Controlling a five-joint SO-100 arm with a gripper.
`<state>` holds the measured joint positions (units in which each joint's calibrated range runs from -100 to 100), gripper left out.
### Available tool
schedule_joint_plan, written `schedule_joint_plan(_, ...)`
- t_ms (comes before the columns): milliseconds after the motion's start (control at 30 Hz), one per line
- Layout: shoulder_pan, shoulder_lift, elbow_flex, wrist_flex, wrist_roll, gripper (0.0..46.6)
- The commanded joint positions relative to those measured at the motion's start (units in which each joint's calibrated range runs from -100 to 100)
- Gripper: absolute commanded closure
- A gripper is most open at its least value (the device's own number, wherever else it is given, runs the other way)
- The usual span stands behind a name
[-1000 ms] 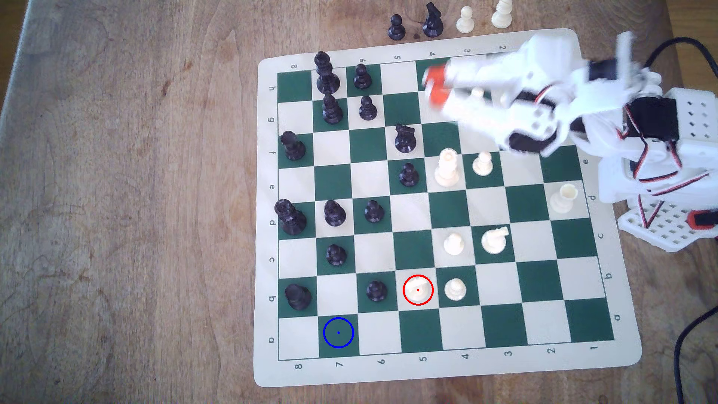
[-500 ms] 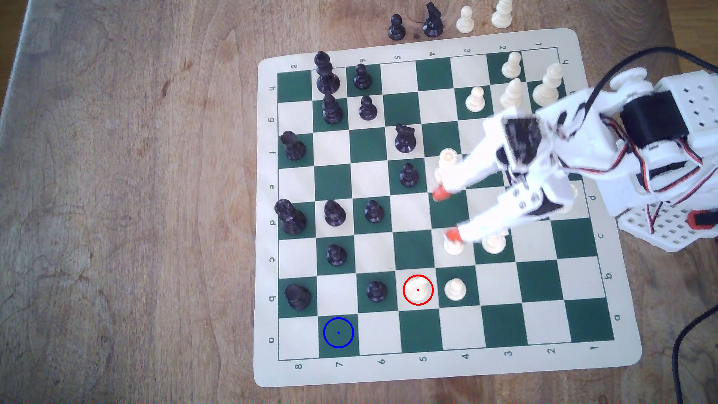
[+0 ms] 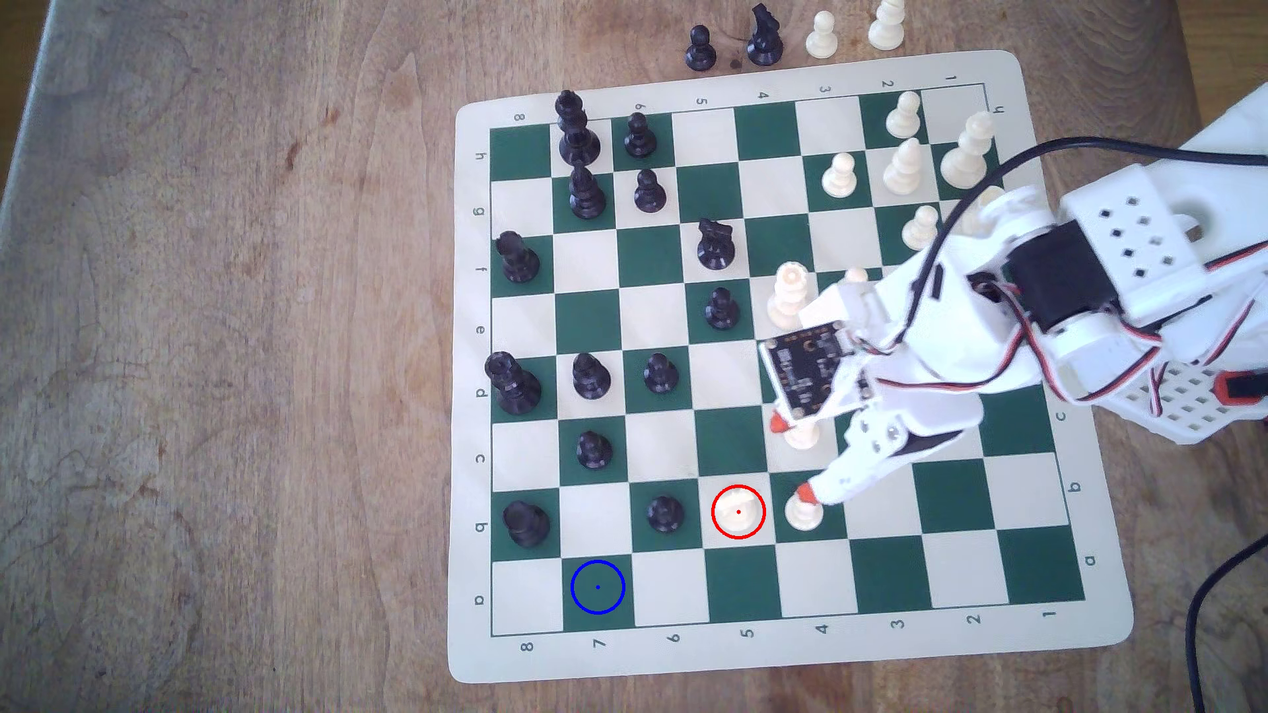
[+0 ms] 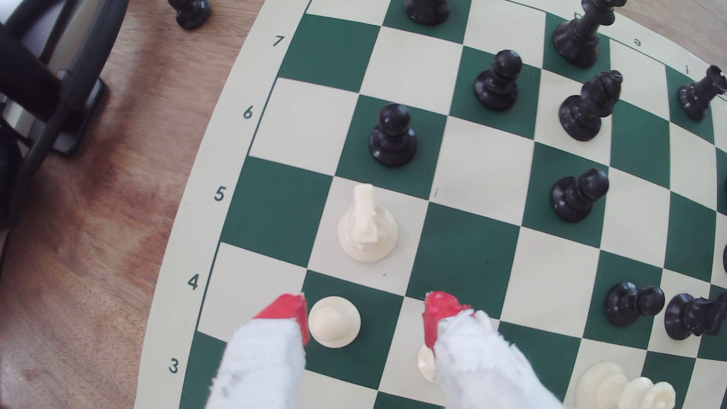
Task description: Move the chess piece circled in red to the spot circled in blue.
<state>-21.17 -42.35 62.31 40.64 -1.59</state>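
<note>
**Over the board's middle: open end effector short of the ringed knight**

Exterior view. On the chessboard, laid on a wooden bench, the chess piece circled in red stands upright on a cream square. A black pawn occupies the next square toward the exterior view's left, a cream pawn the next square toward its right. The spot circled in blue is a bare dark green square, one row nearer the board's lower edge and two files further to the exterior view's left. The end effector hangs with its red-tipped fingers spread wide and nothing between them; one tip overlaps the cream pawn's head, the other a second cream pawn one row up.

Wrist view. The knight lies ahead of the spread fingertips, well apart from both. The cream pawn sits just beside one tip; whether they touch cannot be told.

Judged risks. Advancing at this height could let the nearer finger tip or drag the cream pawn. Closing early would seize that pawn instead of the knight. The black pawn beside the knight leaves little room for the far finger, and the knight's irregular head may slip or twist in the grip.
</note>
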Motion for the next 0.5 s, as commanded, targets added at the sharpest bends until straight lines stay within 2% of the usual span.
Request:
schedule_joint_plan(0,-0.5,3.2,-5.4,-3.0,0.1,30.1)
schedule_joint_plan(133,-0.5,8.1,-7.4,-5.0,-1.0,30.6)
schedule_joint_plan(467,-0.5,18.6,-12.2,-8.0,-1.1,31.5)
